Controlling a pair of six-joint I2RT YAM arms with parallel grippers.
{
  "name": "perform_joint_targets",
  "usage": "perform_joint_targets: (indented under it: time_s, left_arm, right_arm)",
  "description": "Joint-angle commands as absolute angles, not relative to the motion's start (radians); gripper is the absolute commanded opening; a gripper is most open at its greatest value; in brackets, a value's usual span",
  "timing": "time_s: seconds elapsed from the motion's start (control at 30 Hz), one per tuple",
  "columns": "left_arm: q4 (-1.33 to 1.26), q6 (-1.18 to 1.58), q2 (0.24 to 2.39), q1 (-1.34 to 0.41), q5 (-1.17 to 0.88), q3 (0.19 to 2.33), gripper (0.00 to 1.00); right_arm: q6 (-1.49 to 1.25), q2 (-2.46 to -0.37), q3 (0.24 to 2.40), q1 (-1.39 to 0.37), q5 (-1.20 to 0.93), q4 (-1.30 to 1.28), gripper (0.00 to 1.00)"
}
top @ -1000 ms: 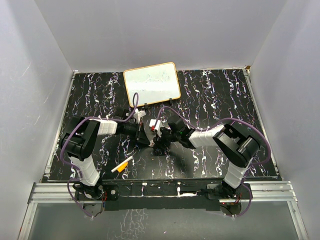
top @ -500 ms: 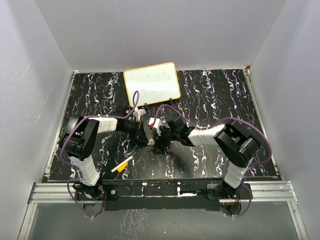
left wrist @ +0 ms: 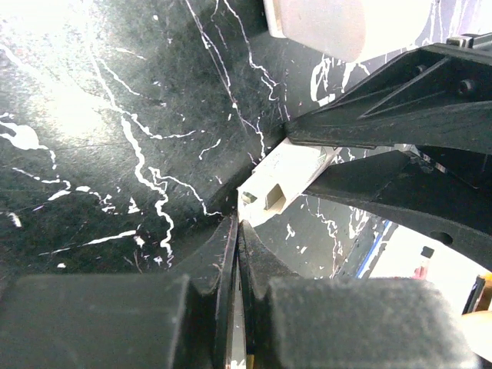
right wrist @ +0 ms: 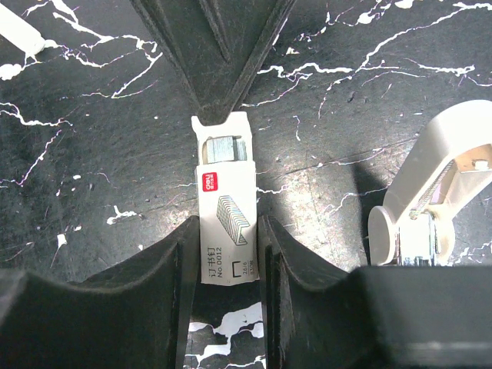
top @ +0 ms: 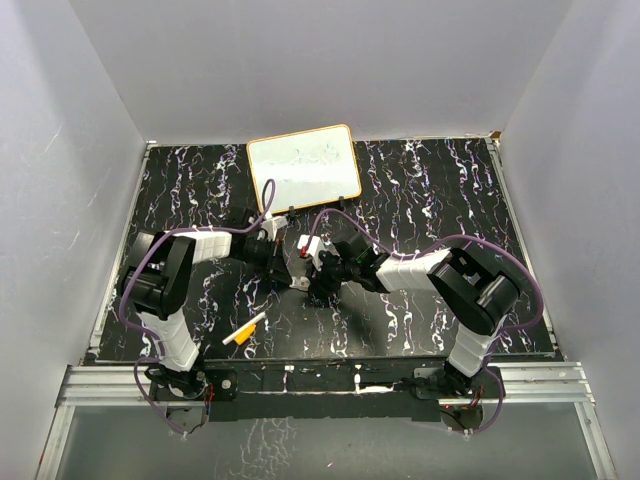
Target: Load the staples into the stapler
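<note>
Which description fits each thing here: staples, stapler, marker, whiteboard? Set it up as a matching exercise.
Things:
1 staples
2 stapler
3 marker
4 whiteboard

Descriptions:
A propped up at the back
B white pack, one end open, metal strip showing
C orange and white, lying loose near the front
D cream, lying beside the pack

Pairs: 1-B; 2-D; 3-C; 4-A

A wood-framed whiteboard [top: 303, 168] stands propped at 12 o'clock on the black, white-veined table [top: 430, 190]. An orange-and-white marker pen [top: 245, 329] lies at 7 o'clock, near the front edge, well apart from the whiteboard.
</note>
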State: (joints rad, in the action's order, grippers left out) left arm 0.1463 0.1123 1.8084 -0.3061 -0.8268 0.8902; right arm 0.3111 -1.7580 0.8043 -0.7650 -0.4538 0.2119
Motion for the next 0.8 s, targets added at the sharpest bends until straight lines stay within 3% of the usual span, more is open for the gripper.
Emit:
perform_joint_targets:
  time_s: [0.0,0.77]
  left_arm:
    - [0.219,0.056,1.79,-0.287,-0.783,0.925,0.0]
    - [0.336,-0.065,1.744,-0.248,-0.678,0.934,0.0]
  right_arm:
    - [0.294,-1.77,0.782,-0.773,-0.429,0.14,0.36]
    - [0.304,-1.775,0.775,-0.772,-0.444,0.148,0.41]
